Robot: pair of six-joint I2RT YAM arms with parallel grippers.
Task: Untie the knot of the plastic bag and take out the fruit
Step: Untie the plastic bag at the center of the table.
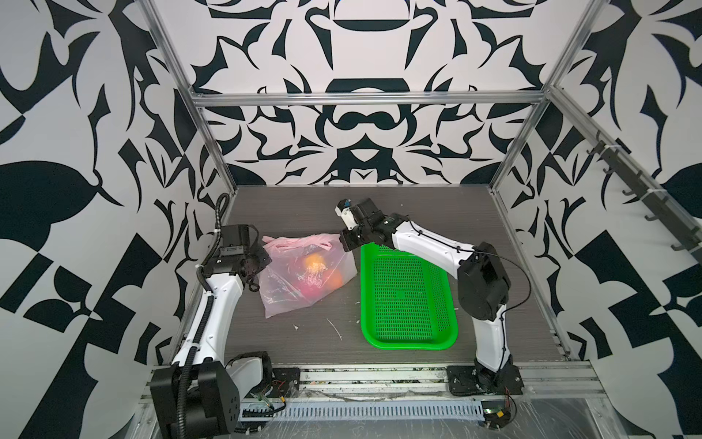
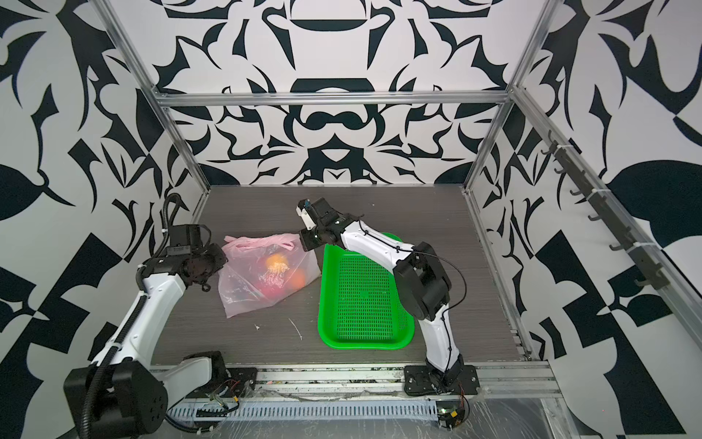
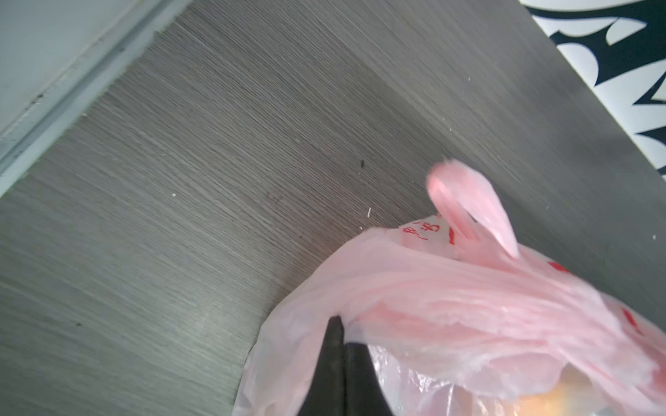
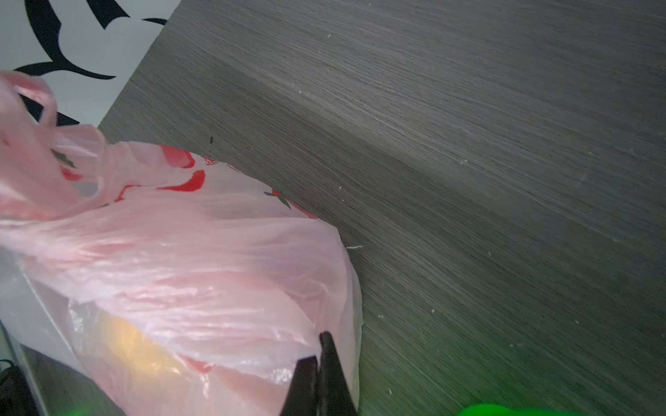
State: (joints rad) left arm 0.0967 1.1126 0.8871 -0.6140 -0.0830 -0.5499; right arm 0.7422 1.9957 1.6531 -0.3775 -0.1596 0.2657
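Plastic bag (image 1: 283, 300) (image 2: 243, 300) lies on the grey worktop (image 1: 304, 213) at about 9 o'clock from the worktop's middle, pale pink and see-through, red print on it in both wrist views. Fruit (image 1: 313, 262) is inside the bag: a yellow-orange round piece at the top, an orange one (image 1: 336, 281) at the bag's 3 o'clock edge, a red one (image 1: 305, 290) under them. Anything else inside is too blurred to name. Left fingers (image 3: 335, 345) are pressed together, tips pinching a fold of the bag film; in a top view they sit at the bag's 9 o'clock side. Right fingers (image 4: 326, 360) are also pressed together on the film, at the bag's 1 o'clock corner (image 1: 347, 243). The bag's top edge is stretched between the two arms as a bunched pink strip (image 1: 300, 245). One loop handle (image 3: 468, 209) (image 4: 29, 101) sticks up at the bag's 11 o'clock end. The knot is not clear enough to pick out. Green perforated basket (image 1: 410, 345) (image 2: 364, 345) lies flat just beside the bag at its 3 o'clock, under the right forearm. White scraps (image 1: 334, 328) lie on the worktop at the bag's 5 o'clock.
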